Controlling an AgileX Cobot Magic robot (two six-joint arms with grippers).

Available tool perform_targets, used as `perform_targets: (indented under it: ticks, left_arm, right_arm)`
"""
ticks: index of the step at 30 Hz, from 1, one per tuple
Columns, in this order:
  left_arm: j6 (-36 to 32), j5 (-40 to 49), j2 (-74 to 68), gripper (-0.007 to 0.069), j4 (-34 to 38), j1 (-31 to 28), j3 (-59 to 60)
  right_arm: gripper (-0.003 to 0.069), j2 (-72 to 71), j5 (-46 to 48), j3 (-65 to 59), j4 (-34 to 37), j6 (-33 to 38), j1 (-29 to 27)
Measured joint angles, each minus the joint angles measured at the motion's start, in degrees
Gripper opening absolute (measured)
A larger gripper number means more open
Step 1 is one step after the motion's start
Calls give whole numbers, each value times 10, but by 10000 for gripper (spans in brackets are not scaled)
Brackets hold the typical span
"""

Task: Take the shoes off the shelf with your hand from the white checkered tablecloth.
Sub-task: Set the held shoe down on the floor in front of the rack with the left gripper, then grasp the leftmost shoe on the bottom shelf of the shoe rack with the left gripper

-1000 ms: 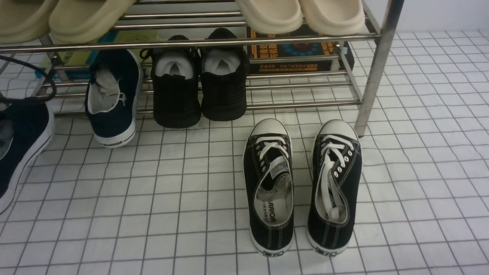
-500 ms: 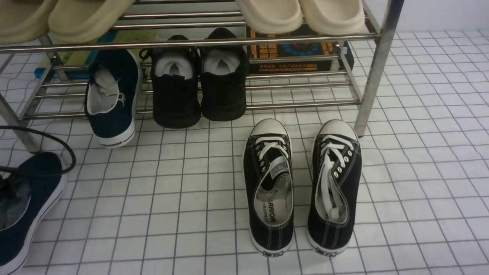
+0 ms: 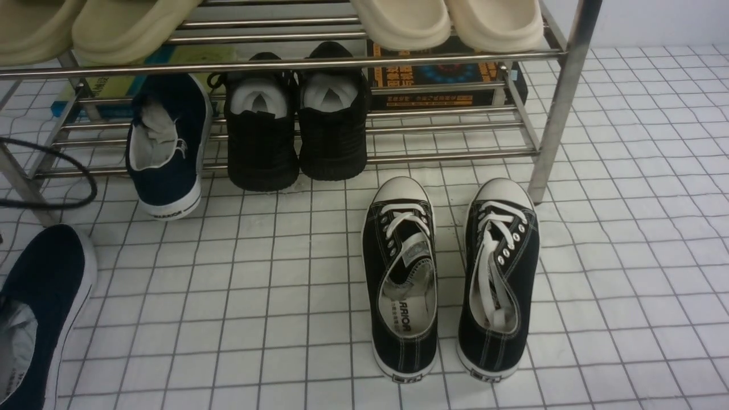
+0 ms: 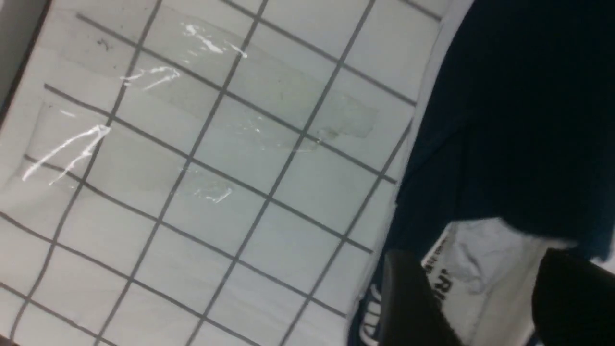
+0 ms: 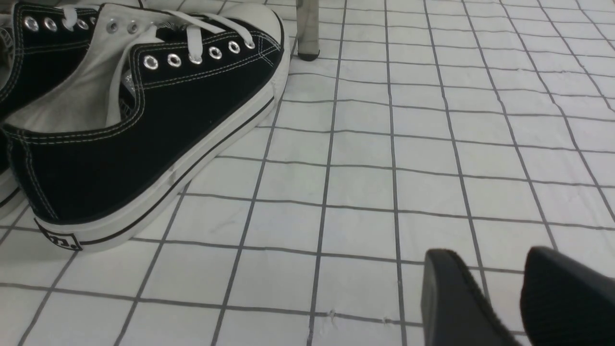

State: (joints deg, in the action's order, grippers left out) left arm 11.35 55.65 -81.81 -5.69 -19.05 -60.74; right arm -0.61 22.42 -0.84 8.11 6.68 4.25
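One navy slip-on shoe (image 3: 40, 307) lies on the white checkered tablecloth (image 3: 228, 296) at the front left, toe toward the shelf. Its mate (image 3: 168, 142) rests on the lower bars of the silver shelf (image 3: 561, 97), heel hanging over the front. In the left wrist view, my left gripper (image 4: 490, 298) is just above the navy shoe (image 4: 504, 120). Its jaws are wide apart, with the grey lining (image 4: 485, 269) showing between them. My right gripper (image 5: 499, 288) is open and empty, low over the cloth (image 5: 360, 192). Neither gripper shows in the front view.
Black knit sneakers (image 3: 296, 131) sit on the lower tier beside the navy shoe. Black lace-up sneakers (image 3: 450, 273) stand on the cloth in front of the shelf's right leg (image 5: 307, 33). Beige slippers (image 3: 444, 20) sit on the upper tier. A black cable (image 3: 68, 176) loops at the left.
The navy shoe at the left came down from beside the shelf onto the cloth. The left gripper no longer shows at its opening in the front view, and the cable loop rose.
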Motion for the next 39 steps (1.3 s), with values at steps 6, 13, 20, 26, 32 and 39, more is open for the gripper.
perform_targets:
  ticks: [6, 13, 20, 26, 32, 39]
  left_arm:
    - [-77, 26, -2, 54, 186, 0, -48]
    - [-145, -5, -44, 11, 345, 3, -76]
    - [-127, -23, -108, 155, 303, 76, -140]
    - [-24, -97, -151, 351, 251, 107, -170]
    - [-8, -171, -180, 436, 273, 108, -171]
    - [-7, -197, -222, 417, 302, 114, -171]
  right_arm:
    - [239, 0, 0, 0, 0, 0, 0]
    - [239, 0, 0, 0, 0, 0, 0]
    - [239, 0, 0, 0, 0, 0, 0]
    - [239, 0, 0, 0, 0, 0, 0]
    - [239, 0, 0, 0, 0, 0, 0]
    - [239, 0, 0, 0, 0, 0, 0]
